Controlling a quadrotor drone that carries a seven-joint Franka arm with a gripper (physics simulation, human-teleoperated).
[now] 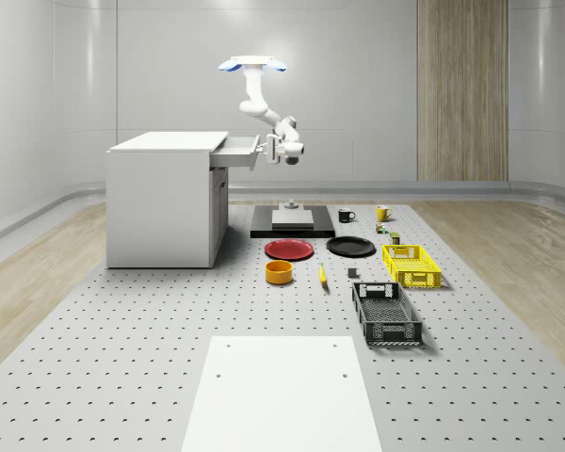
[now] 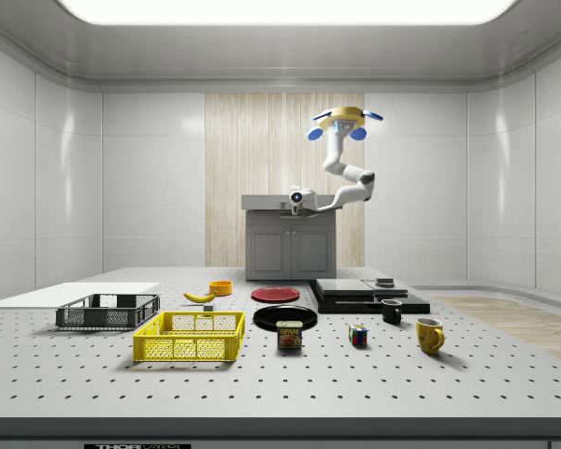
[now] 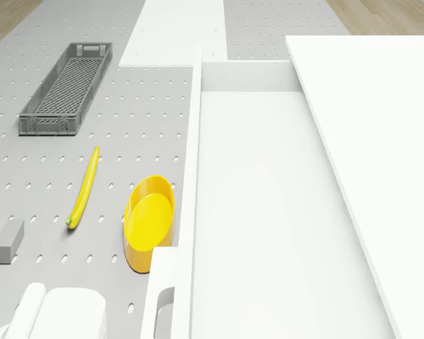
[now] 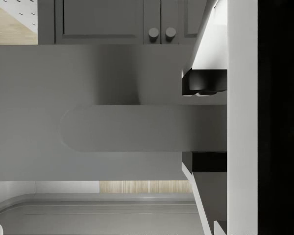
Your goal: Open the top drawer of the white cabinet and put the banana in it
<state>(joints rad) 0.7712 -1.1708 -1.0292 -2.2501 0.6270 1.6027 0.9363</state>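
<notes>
- Nearest in the whole-scene view, a flat white rectangular panel (image 1: 278, 394) lies on the grey perforated worktop (image 1: 122, 358).
- Behind it, the slim yellow banana (image 1: 322, 275) lies on the worktop between an orange round bowl (image 1: 279, 272) and a dark grey mesh crate (image 1: 386, 314).
- Pulled-out top drawer (image 1: 237, 151) of the white cabinet (image 1: 165, 198) stands open.
- Hovering drone (image 1: 252, 65) hangs beside the cabinet, above the drawer front.
- Pincer (image 4: 204, 122) grips the drawer's handle (image 4: 137, 128), one black pad (image 4: 204, 82) on each side.
</notes>
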